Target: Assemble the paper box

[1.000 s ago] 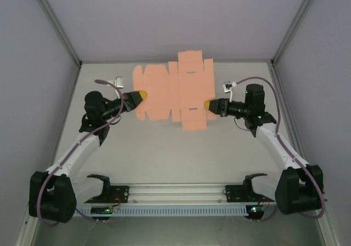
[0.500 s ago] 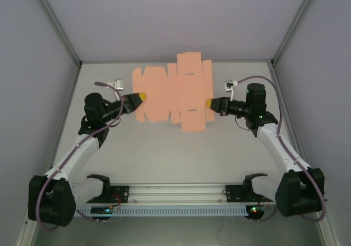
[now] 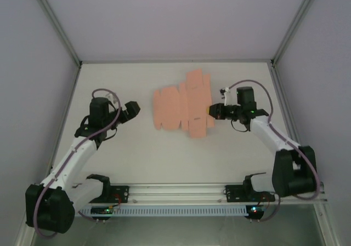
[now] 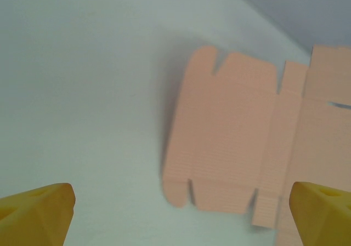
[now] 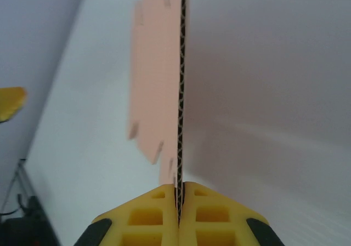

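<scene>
Above the grey table the right gripper pinches the unfolded paper box, the left gripper gapes wide short of it; folding probably needs both.

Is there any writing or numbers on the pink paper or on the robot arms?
No words, numbers or signs can be read here.
paper box: plain pink card, nothing printed on the side that shows.
left gripper and right gripper: plain yellow fingers, no marks.
small white tag by the right arm: too small to tell if it has writing.
</scene>
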